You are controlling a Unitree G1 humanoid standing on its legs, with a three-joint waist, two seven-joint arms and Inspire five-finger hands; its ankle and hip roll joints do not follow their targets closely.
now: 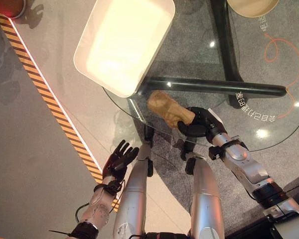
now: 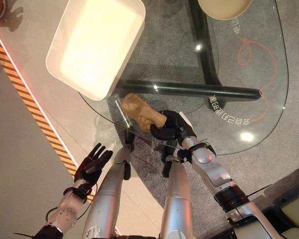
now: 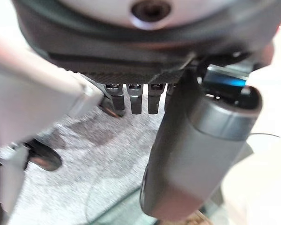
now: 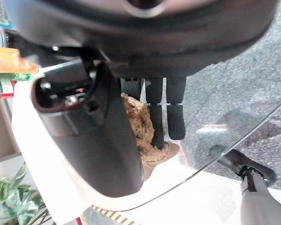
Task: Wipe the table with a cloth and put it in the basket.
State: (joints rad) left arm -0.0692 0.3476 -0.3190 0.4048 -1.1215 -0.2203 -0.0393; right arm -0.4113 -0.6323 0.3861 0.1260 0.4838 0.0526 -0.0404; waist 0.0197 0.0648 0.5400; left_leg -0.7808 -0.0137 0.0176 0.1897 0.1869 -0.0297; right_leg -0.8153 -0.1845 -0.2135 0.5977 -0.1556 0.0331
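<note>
right robot hand (image 1: 198, 124) gripping tan cloth (image 1: 168, 109), glass table (image 1: 249, 64) edge

The right silver-grey arm reached in from the near right, bent at the elbow, its wrist turned toward the left. Its dark right hand (image 2: 172, 127) sat at the near edge of the round glass desk (image 2: 249, 99), fingers and thumb curled round one end of a crumpled tan cloth (image 2: 138, 113). The left arm hung low at the near left, off the desk, its dark left hand (image 1: 118, 158) raised with fingers spread and straight, holding nothing.
</note>
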